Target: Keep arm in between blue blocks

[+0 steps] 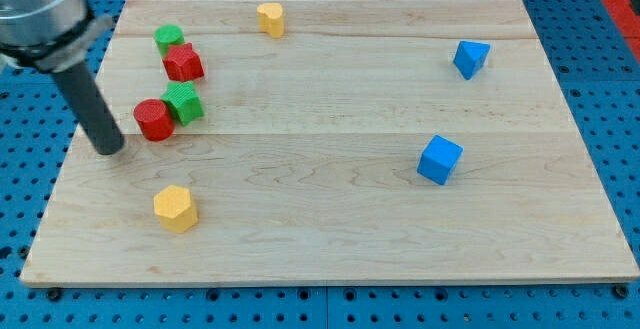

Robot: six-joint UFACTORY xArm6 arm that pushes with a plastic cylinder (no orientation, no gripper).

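Two blue blocks lie at the view's right: a blue cube (440, 159) at mid height and a smaller blue wedge-like block (470, 58) above it near the top. My tip (110, 150) rests on the wooden board (330, 239) at the far left, well away from both blue blocks. It stands just left of a red cylinder (153, 120).
A green star block (184, 102), a red star block (183, 63) and a green cylinder (168, 38) cluster at the upper left. A yellow block (270, 18) sits at the top centre. A yellow hexagonal block (175, 208) lies at the lower left.
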